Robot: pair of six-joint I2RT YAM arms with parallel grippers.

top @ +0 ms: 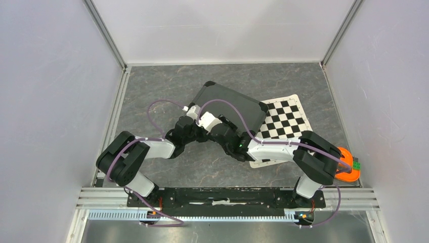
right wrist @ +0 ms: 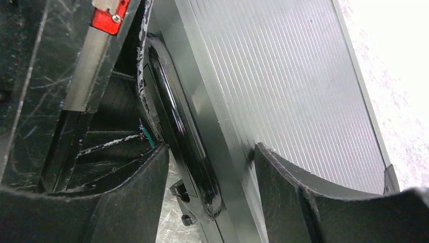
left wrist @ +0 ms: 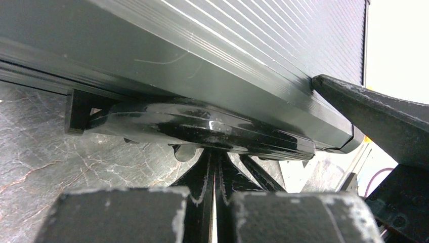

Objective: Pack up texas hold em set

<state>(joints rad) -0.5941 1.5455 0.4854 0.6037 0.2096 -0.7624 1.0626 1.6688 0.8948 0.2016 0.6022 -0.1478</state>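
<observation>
We see the black case point(top: 230, 104) lying shut and flat near the middle of the grey marbled table point(top: 162, 86). Its lid is finely ribbed, with a dull sheen and rounded corners. A glossy black handle point(left wrist: 212, 126) sits on the near long side and faces about 7 o'clock. In the top view the long axis runs from 10 o'clock to 4 o'clock.

The left gripper point(left wrist: 215, 162) is clenched with nothing between its fingers, and its tips sit right under the handle. The right gripper point(right wrist: 211, 152) is spread wide astride the handle edge, with one finger over the ribbed lid. We cannot tell whether it presses on the case.

The checkered mat point(top: 288, 119) lies at 3 o'clock against the case's end. The orange ring point(top: 349, 169) lies at 4 o'clock, well apart.
</observation>
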